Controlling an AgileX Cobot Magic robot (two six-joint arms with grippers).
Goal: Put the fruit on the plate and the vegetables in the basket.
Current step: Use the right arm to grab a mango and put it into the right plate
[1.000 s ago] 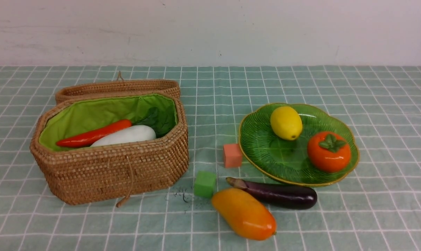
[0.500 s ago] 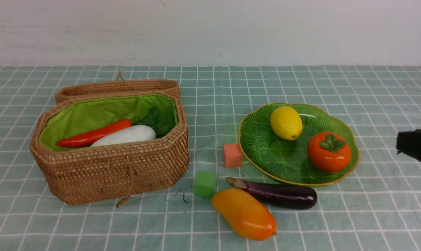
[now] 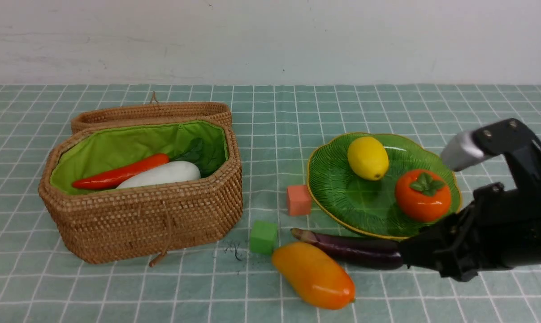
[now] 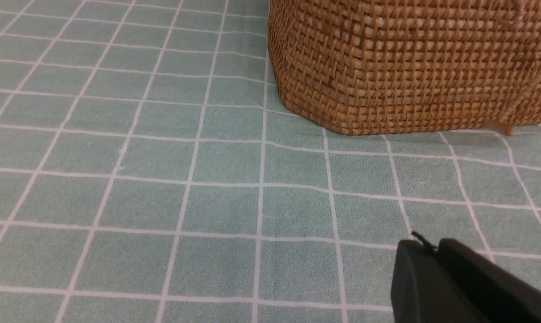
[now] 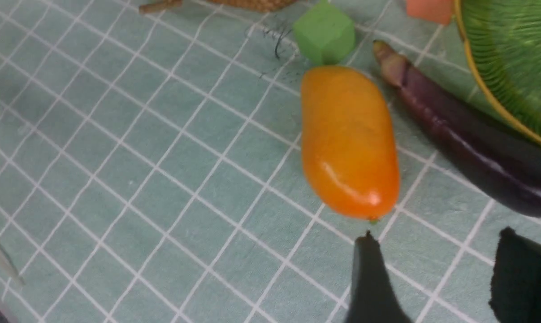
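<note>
With twelve o'clock toward the far wall, the right gripper (image 5: 436, 233) hung well above the checked tablecloth (image 3: 476, 112) at the near right. Its two dark fingers (image 5: 369, 278) stood apart with only cloth showing between them, holding nothing. The mango (image 3: 313, 274) lay on the cloth at about eight o'clock from it. In the right wrist view the mango's narrow end sat just ahead of one fingertip, not touching. The eggplant (image 3: 351, 246) lay at nine o'clock, lengthwise beside the mango with a thin gap between them. In the front view its thick end was covered by the gripper's tips. The plate (image 3: 342, 188) sat at eleven o'clock, its near rim just behind the eggplant. The basket (image 3: 140, 224) stood well apart at about ten o'clock, its lid (image 3: 151, 112) lying back behind it.

The left gripper (image 4: 431, 244) hovered over bare cloth near the basket's outer wall, its fingers pressed together on nothing.

There were three fruits. The lemon (image 3: 367, 158) and the persimmon (image 3: 422, 195) rested on the plate, apart from each other, and the mango was off it. Three vegetables showed. The carrot (image 3: 120, 172) and the white radish (image 3: 162, 174) lay side by side inside the basket's green lining, and the eggplant was outside. There were two cubes. The salmon cube (image 3: 299, 200) sat just at the plate's nine o'clock edge. The green cube (image 3: 263, 237) sat just beside the mango's far end. There was one plate and one basket.
</note>
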